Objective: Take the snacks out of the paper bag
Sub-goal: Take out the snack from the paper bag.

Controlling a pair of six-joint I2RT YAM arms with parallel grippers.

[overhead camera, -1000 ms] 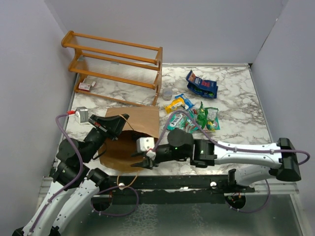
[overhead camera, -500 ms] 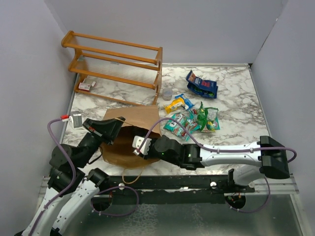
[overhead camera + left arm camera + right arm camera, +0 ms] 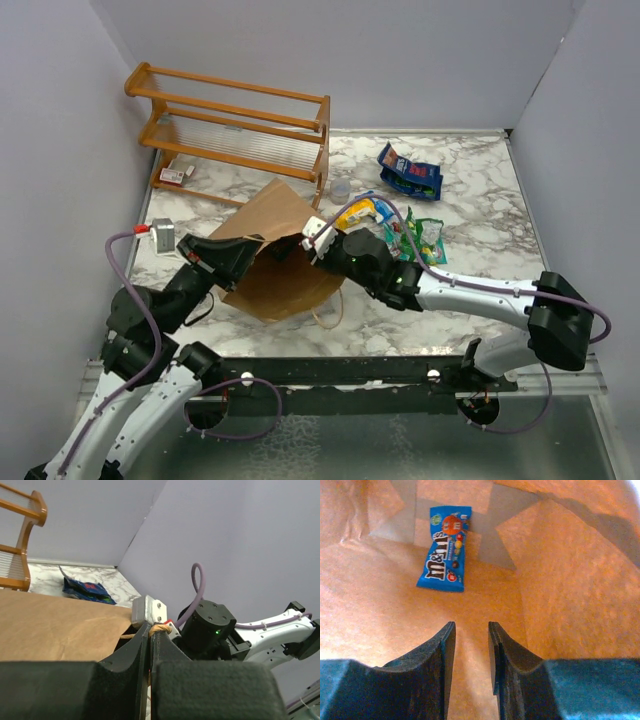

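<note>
Jaws of the right gripper [image 3: 470, 628] stand narrowly parted with nothing between them, deep inside the paper bag [image 3: 560, 605], and we see a blue packet [image 3: 445, 550] lying flat on the bag's floor just ahead, apart from both tips. The left gripper [image 3: 150, 636] is pinched closed on the bag's twisted handle [image 3: 161, 627] with its tips. A second ago the right gripper hung outside the mouth by the near edge. Since then it has pushed in, and the bag has swung round so one corner points at the orange rack [image 3: 235, 125]. We judge this packet to be the one left to grasp, since other snacks [image 3: 420, 240] already lie on the marble table [image 3: 480, 220]. Its print reads "m&m's" in white beside a red-orange character; the outside packets' writing is too small to read.
</note>
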